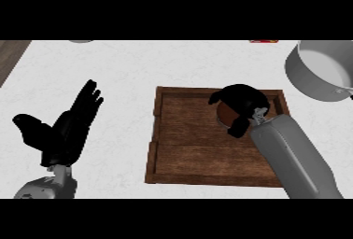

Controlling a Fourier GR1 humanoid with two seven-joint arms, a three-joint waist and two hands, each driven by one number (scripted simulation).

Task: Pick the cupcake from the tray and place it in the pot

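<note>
Brown and mostly hidden, the cupcake (223,112) is sitting in the far right corner of the wooden tray (200,154), with only a sliver of its side showing under the right hand (241,99); I am judging it light, soft and easily crushed, with a crumbly top, so the safest hold is looking like one around the lower sides rather than pressing down on the top; the right hand is covering it from above, fingers and thumb curling round it, so the hand is closing on the cupcake rather than standing wide; whether the cupcake is resting on the tray or hanging just clear of it, I cannot tell. The pot (314,74) is waiting beyond the tray's far right corner, near but apart from it, its mouth facing up and partly cut off by the view's edge; any lift is going to need to clear the tray's raised rim and then the pot's wall. The left hand (66,128) is resting open over the white counter (138,70) at the left, fingers up, well apart from the tray.
</note>
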